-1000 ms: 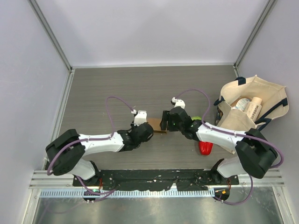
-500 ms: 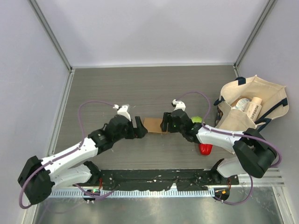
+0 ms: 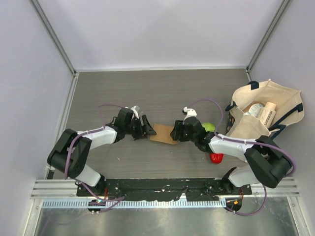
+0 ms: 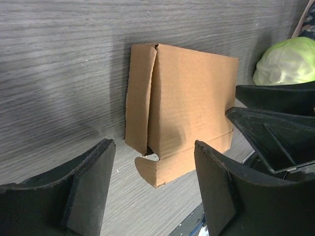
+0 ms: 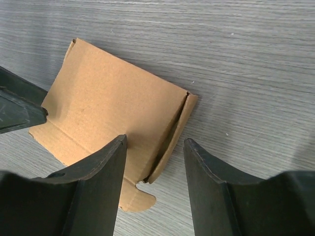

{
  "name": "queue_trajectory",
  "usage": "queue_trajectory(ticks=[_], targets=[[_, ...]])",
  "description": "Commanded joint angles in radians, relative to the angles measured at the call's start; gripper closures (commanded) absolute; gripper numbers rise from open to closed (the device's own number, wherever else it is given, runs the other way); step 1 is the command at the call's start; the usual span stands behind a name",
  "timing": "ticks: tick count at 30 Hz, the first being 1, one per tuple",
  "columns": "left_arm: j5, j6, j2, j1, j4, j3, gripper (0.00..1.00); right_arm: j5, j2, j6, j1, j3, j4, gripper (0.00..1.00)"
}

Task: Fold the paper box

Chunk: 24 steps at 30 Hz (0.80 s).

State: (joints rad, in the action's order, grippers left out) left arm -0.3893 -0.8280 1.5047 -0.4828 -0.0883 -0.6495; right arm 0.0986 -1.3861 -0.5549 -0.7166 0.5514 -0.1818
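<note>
The paper box is a flattened brown cardboard piece lying on the table between my two grippers. My left gripper is open and empty just off its left edge. In the left wrist view the box lies just ahead of the open left gripper, with a rounded tab pointing toward it. My right gripper is open at the box's right edge. In the right wrist view the box has a folded side flap lying between the jaws of the right gripper, not pinched.
A green cabbage sits just behind the right gripper and shows in the left wrist view. A red pepper lies by the right arm. A cream tote bag holding bottles stands at the right wall.
My left arm has pulled in from the far left and its gripper is still at the box's left edge. The box now lies flatter and slightly turned. The right gripper has shifted a little.
</note>
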Motion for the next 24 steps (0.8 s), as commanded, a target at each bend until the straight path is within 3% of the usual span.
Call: queue_trajectory(ticks=[1, 8, 15, 19, 24], targets=[[-0.042, 0.003, 0.028, 0.006, -0.097, -0.024, 0.34, -0.036, 0.018, 0.006, 0.029, -0.019, -0.068, 0.46], [-0.034, 0.0, 0.094, 0.007, -0.132, 0.004, 0.56, -0.071, -0.016, 0.015, 0.057, -0.054, -0.097, 0.58], [-0.043, -0.019, 0.109, 0.007, -0.183, 0.056, 0.69, -0.088, -0.054, 0.003, 0.059, -0.1, -0.16, 0.7], [-0.042, -0.011, 0.081, 0.009, -0.165, 0.056, 0.7, -0.109, -0.06, 0.016, 0.057, -0.094, -0.134, 0.76], [-0.045, 0.013, 0.049, 0.016, -0.108, 0.005, 0.55, -0.128, 0.002, 0.009, 0.057, -0.067, -0.093, 0.81]])
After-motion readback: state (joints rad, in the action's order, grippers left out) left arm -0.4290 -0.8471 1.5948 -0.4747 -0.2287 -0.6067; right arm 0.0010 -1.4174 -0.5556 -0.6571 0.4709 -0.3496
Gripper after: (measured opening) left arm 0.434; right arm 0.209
